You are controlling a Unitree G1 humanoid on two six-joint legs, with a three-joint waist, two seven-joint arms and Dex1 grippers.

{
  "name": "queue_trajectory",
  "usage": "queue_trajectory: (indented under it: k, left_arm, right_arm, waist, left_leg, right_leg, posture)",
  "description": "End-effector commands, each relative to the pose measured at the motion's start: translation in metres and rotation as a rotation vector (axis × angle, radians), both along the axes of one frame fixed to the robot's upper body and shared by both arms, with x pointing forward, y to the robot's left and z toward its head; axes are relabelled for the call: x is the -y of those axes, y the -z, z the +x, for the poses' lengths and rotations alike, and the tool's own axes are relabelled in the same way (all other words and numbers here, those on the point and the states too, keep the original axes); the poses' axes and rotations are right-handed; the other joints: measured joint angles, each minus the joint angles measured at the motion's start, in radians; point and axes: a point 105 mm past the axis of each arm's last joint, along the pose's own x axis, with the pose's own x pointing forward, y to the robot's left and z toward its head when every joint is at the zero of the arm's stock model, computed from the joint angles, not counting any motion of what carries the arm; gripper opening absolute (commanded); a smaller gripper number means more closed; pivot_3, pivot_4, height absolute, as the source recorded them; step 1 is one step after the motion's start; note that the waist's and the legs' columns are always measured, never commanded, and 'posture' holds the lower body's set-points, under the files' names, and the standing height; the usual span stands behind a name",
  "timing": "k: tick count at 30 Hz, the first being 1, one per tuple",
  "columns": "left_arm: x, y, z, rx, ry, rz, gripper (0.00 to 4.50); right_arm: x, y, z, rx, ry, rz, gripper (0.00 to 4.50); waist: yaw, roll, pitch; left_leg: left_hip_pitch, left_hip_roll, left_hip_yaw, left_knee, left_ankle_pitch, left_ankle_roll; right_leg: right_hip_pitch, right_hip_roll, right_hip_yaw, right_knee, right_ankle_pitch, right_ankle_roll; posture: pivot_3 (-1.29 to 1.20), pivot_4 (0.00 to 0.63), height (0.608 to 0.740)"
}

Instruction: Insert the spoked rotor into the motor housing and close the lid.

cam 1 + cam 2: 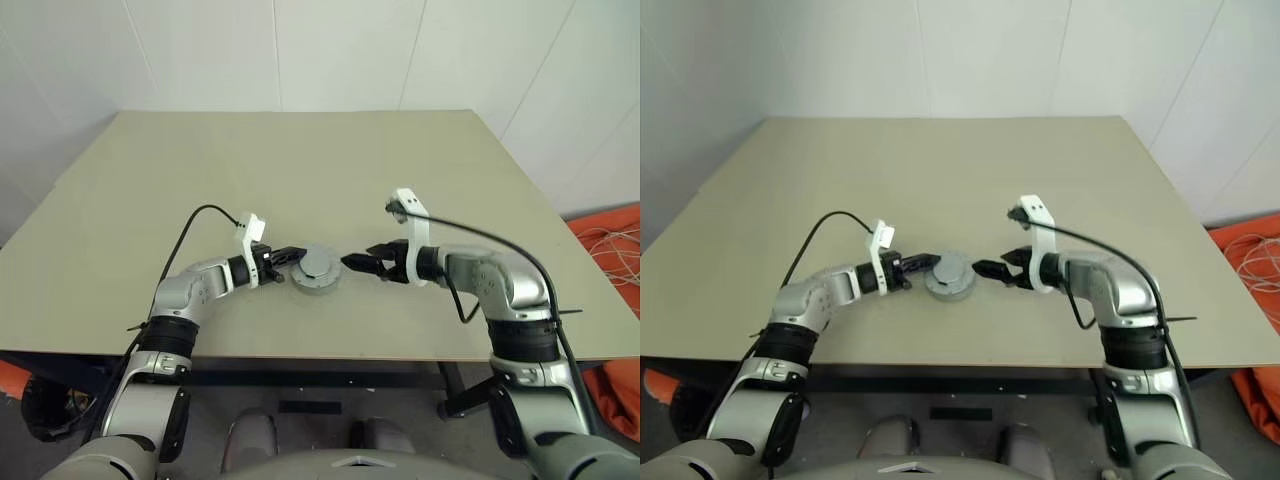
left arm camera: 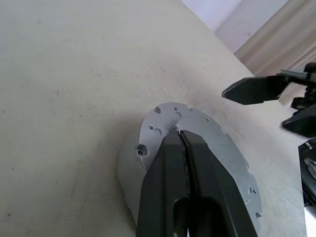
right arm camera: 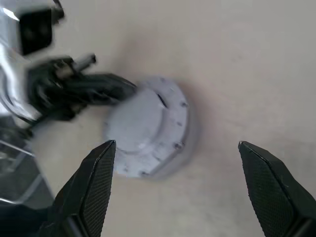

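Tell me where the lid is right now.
The lid lies closed on the motor housing near the table's front edge, between the left gripper and the right gripper.

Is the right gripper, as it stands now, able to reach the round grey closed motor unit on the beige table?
Probably yes. The right gripper is open, facing the grey motor unit across bare table. The shut left gripper touches the far side only.

Grey lid [image 1: 317, 263]; beige table [image 1: 300, 160]; black hands.
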Motion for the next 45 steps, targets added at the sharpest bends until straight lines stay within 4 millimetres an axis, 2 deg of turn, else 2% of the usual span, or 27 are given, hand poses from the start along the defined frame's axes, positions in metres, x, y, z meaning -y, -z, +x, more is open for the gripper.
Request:
queue_trajectory:
  k: [1,9,15,19,25,35,45]
  left_arm:
    - [0.006,0.013,-0.006,-0.044,0.029,0.034,0.00]
    - [0.005,0.011,-0.005,-0.041,0.027,0.033,0.00]
    - [0.006,0.011,-0.005,-0.041,0.029,0.033,0.00]
    - [0.007,0.011,-0.005,-0.040,0.030,0.029,0.00]
    - [0.008,0.011,-0.006,-0.042,0.029,0.027,0.00]
    - [0.008,0.010,-0.006,-0.041,0.030,0.026,0.00]
    - [0.007,0.010,-0.008,-0.043,0.029,0.025,0.00]
  right_arm:
    - [0.002,-0.010,-0.001,-0.069,0.026,0.069,4.47]
    - [-0.003,0.004,0.000,-0.146,0.055,0.076,4.47]
    - [-0.001,0.029,-0.006,-0.261,0.074,0.082,4.47]
    - [-0.002,0.038,-0.008,-0.310,0.077,0.088,4.47]
    - [-0.007,0.041,-0.013,-0.370,0.050,0.161,4.47]
    - [-0.015,0.051,-0.010,-0.466,0.111,0.255,4.47]
    - [-0.037,0.059,-0.008,-0.586,0.219,0.479,4.47]
  waist:
    - [0.004,0.000,0.000]
    - [0.016,0.000,0.000]
    - [0.019,0.000,0.000]
    - [0.019,0.000,0.000]
    - [0.019,0.000,0.000]
    - [0.019,0.001,0.000]
    - [0.013,0.001,-0.001]
  left_leg:
    - [0.000,0.000,0.000,0.000,0.000,0.000]
    - [0.000,0.000,0.000,-0.003,0.001,-0.002]
    - [0.000,0.000,0.000,-0.003,0.001,-0.002]
    - [0.000,0.000,0.000,-0.003,0.001,-0.002]
    - [0.000,0.000,0.000,-0.003,0.001,-0.002]
    - [0.000,0.000,0.000,-0.003,0.001,-0.002]
    - [0.003,0.000,0.001,-0.004,0.002,-0.004]
  right_leg:
    - [0.000,0.000,0.000,0.000,0.000,0.000]
    - [-0.001,0.000,0.000,0.000,0.000,0.000]
    - [0.000,0.000,0.000,0.000,0.000,0.000]
    - [0.000,0.000,0.000,0.000,0.000,0.000]
    - [0.000,0.000,0.000,0.000,0.000,0.000]
    - [0.000,0.000,0.000,0.000,0.000,0.000]
    - [0.000,0.000,0.000,0.001,-0.004,0.007]
  posture:
    - [0.00,0.000,0.740]
    - [0.00,0.000,0.740]
    - [0.00,0.000,0.740]
    - [0.00,0.000,0.740]
    - [0.00,0.000,0.740]
    - [0.00,0.000,0.740]
    - [0.00,0.000,0.740]
